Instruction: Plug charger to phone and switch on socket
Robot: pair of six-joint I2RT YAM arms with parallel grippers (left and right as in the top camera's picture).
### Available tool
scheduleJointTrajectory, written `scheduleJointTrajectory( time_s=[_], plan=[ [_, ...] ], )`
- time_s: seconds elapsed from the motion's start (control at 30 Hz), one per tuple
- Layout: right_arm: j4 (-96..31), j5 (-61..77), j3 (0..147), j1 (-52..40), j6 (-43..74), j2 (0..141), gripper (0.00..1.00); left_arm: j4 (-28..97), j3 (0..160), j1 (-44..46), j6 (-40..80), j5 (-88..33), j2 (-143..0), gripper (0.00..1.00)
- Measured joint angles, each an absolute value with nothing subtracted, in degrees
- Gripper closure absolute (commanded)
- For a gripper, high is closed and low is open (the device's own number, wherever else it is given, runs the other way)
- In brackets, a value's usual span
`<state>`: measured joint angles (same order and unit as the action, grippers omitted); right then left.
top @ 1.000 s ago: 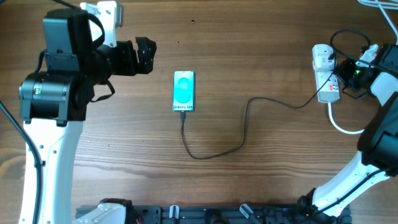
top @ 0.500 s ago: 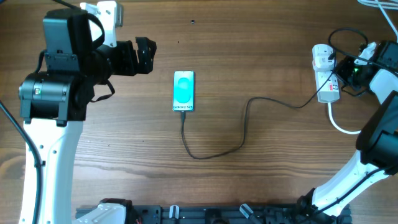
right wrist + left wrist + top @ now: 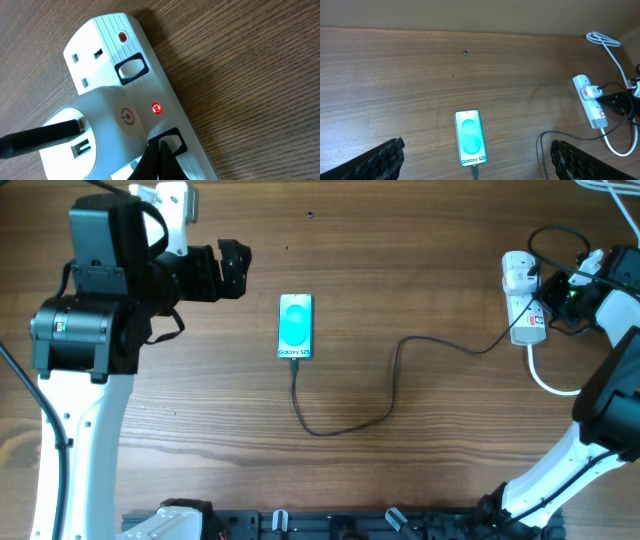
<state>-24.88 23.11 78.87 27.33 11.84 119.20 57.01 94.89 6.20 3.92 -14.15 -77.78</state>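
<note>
The phone lies flat mid-table with its turquoise screen lit, also in the left wrist view. The thin black charger cable runs from the phone's near short edge, where its tip is plugged in, in a loop to the white socket strip at the right. My right gripper is shut, its fingertips pressed on the strip's rocker switch. A red light glows on the strip beside a white adapter. My left gripper is open, raised left of the phone.
A thick white cord curves from the strip under the right forearm. The same white cord lies coiled at the far right. The left arm's column stands over the left side of the wooden table.
The right gripper has barely moved at the strip since one second ago. The left arm, phone and cable have not moved.
</note>
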Motion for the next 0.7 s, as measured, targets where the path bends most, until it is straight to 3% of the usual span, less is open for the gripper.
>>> scheduleJointTrajectory(
  time_s=[0.27, 0.37, 0.53, 0.57, 0.6, 0.67, 0.7],
  plan=[
    [-34.65, 25.21, 75.59, 34.02, 11.88, 106.48, 0.96, 57.01, 94.89, 6.20, 3.92, -14.15, -77.78, 0.00],
    [-38.65, 25.02, 75.75, 38.54, 11.49, 89.27, 0.96, 57.04, 94.89, 6.20, 3.92, -14.17, -77.78, 0.00],
    [-49.15, 30.68, 75.85, 37.58, 4.56, 70.26, 0.95, 57.01, 94.89, 6.20, 3.92, -14.17, -77.78, 0.00],
    [-50.83, 32.08, 75.85, 37.60, 3.44, 68.45, 0.88, 57.06, 94.89, 6.20, 3.92, -14.17, -77.78, 0.00],
    [-53.63, 34.54, 75.85, 37.60, 1.67, 65.32, 0.74, 56.99, 94.89, 6.20, 3.92, -14.17, -77.78, 0.00],
    [-57.36, 37.36, 75.85, 37.58, -0.36, 61.08, 0.20, 56.97, 94.89, 6.20, 3.92, -14.15, -77.78, 0.00],
    [-60.55, 38.54, 75.85, 37.58, -1.21, 57.74, 0.00, 57.01, 94.89, 6.20, 3.92, -14.15, -77.78, 0.00]
  ],
)
